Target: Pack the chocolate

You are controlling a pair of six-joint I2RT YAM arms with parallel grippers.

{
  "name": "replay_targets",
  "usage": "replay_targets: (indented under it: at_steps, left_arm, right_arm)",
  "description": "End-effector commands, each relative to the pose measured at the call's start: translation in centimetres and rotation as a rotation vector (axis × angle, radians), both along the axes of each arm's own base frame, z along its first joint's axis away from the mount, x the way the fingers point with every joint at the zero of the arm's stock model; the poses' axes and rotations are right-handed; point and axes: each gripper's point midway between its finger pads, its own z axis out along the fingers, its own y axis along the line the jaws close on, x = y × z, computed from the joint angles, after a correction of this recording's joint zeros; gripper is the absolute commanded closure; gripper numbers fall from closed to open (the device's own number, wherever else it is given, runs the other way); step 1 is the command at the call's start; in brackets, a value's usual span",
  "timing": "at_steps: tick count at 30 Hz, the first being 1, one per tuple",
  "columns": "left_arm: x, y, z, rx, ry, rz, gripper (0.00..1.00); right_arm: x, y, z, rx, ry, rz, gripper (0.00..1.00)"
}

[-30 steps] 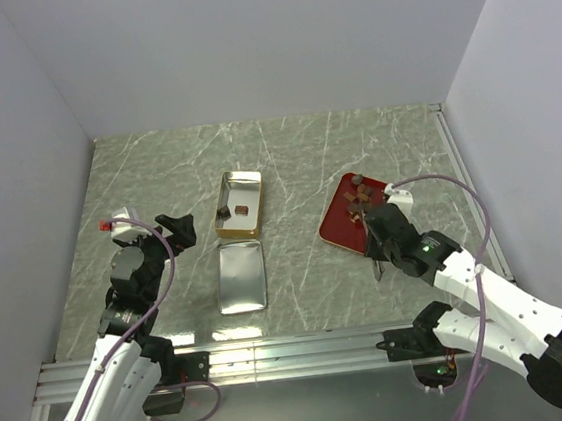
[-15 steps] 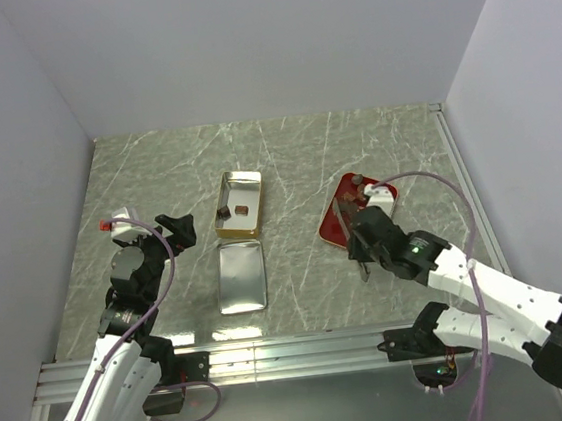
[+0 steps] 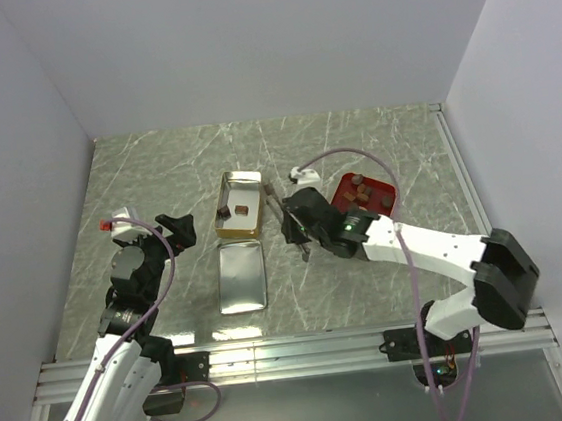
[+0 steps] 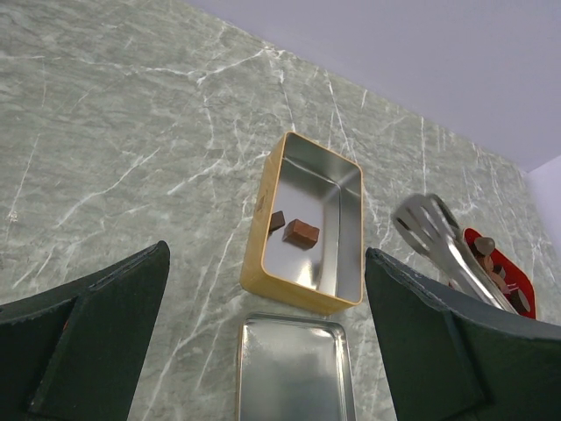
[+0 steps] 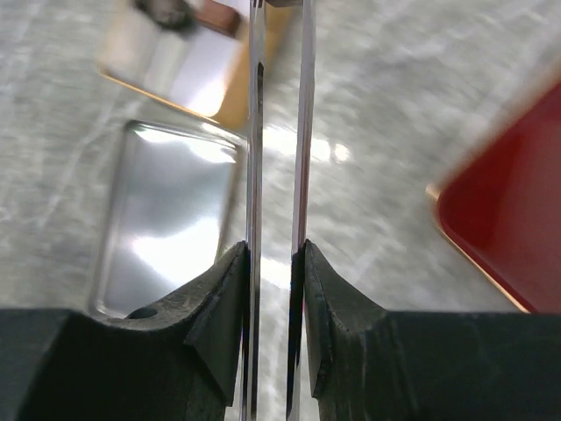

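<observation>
Two chocolate pieces (image 3: 244,210) (image 4: 301,232) lie in the open gold tin (image 3: 231,228) (image 4: 298,294). Several more chocolate chunks (image 3: 360,192) (image 4: 484,246) sit on the red tray (image 3: 385,199) (image 4: 517,281). My right gripper (image 3: 302,236) (image 5: 272,250) is shut on a pair of metal tongs (image 3: 283,210) (image 5: 257,132) (image 4: 438,241). The tongs' tips reach toward the tin's right side. Whether they carry a piece I cannot tell. My left gripper (image 3: 177,226) (image 4: 266,254) hangs open left of the tin, with nothing in it.
The tin's silver lid (image 3: 241,278) (image 4: 294,368) lies flat on the marble table, just in front of the tin. White walls close in the left, back and right sides. A metal rail runs along the near edge.
My right arm has swung left from the red tray to the space beside the tin, carrying the tongs. The left arm has not moved.
</observation>
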Motion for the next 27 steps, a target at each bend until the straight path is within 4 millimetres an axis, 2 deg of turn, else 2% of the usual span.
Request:
replay_targets:
  at_steps: [1, 2, 3, 5, 9, 12, 15, 18, 27]
  left_arm:
    - [0.2, 0.0, 0.8, -0.019, -0.022, 0.007, 0.0]
    - [0.2, 0.0, 0.8, -0.018, -0.021, 0.009, 0.01]
    - [0.2, 0.0, 0.8, -0.02, -0.021, 0.011, 0.01]
    - [0.2, -0.2, 0.9, -0.02, -0.026, -0.005, 0.01]
    - [0.3, -0.3, 0.7, -0.018, -0.015, -0.005, 0.01]
    - [0.4, -0.4, 0.6, -0.018, -0.011, -0.008, 0.0]
    - [0.4, -0.3, 0.6, -0.018, -0.012, -0.005, 0.01]
    - [0.4, -0.3, 0.6, -0.019, -0.013, -0.003, 0.0]
    - [0.3, -0.3, 0.7, -0.023, -0.019, -0.007, 0.0]
  right_arm:
    - [2.2, 4.8, 4.5, 0.105, -0.119, 0.085, 0.71]
    - [2.2, 5.6, 4.7, 0.114, -0.118, 0.108, 0.71]
    - [2.5, 6.1, 4.0, 0.1, -0.111, 0.12, 0.71]
    - [2.9, 7.2, 4.7, 0.122, -0.123, 0.14, 0.7]
    - [3.2, 8.6, 3.3, 0.103, -0.096, 0.175, 0.68]
    - [3.3, 9.2, 2.9, 0.1, -0.087, 0.19, 0.58]
    - [3.3, 9.1, 2.6, 0.091, -0.086, 0.193, 0.52]
    - [3.2, 8.9, 2.8, 0.094, -0.094, 0.19, 0.51]
    - [2.4, 6.9, 3.9, 0.097, -0.121, 0.153, 0.54]
